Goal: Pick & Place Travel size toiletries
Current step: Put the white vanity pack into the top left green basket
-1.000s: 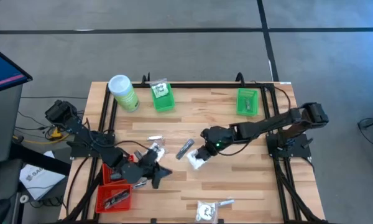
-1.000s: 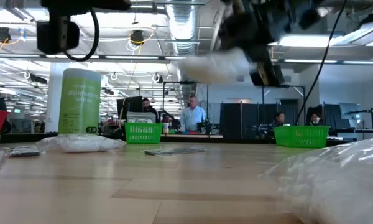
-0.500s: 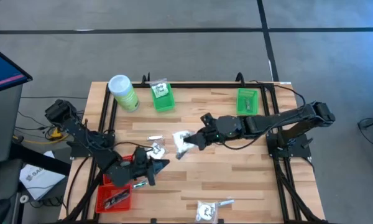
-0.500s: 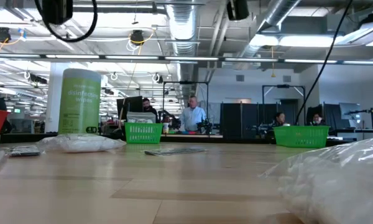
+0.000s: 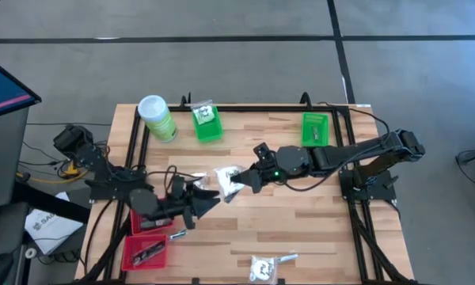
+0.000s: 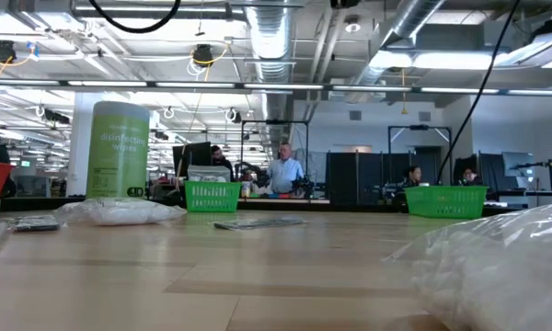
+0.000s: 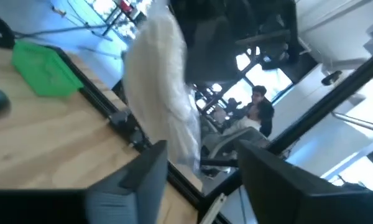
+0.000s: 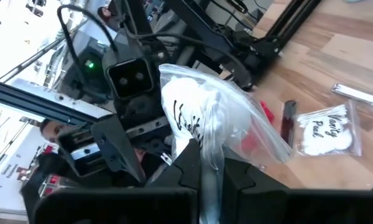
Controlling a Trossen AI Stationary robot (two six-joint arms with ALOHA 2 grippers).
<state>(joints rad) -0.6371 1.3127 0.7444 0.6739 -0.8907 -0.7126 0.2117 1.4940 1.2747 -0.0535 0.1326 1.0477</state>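
My right gripper [image 5: 241, 182] is shut on a clear packet of white pieces with black print [image 5: 226, 178], held high over the table's middle. My left gripper [image 5: 212, 198] hangs open just left of it, its fingers [image 7: 150, 180] empty, with the packet [image 7: 168, 93] ahead of them. Another printed packet [image 8: 326, 130], a dark stick [image 8: 289, 121] and a silvery sachet [image 8: 357, 93] lie flat on the wood below. One more packet [image 5: 261, 267] lies by the near edge. Neither gripper shows in the low view. My right gripper pinches the packet's clear plastic at one end [image 8: 202, 142] between its two fingers. The fingers come from the table's right, nearly level and slightly downward. The packet sticks out beyond the fingertips, lifted clear of the table.
A light-green canister [image 5: 157, 117] and a green basket [image 5: 207, 124] stand at the far left, a second green basket [image 5: 315, 129] at the far right. Red baskets [image 5: 146, 241] sit at the near left under the left arm. A crinkly packet [image 6: 497, 267] lies close to the low camera.
My right gripper has risen from the table with the white packet and carried it toward the table's left, out of the low view. My left gripper has risen, tipped up to about level and moved toward the packet; its fingers now stand apart.
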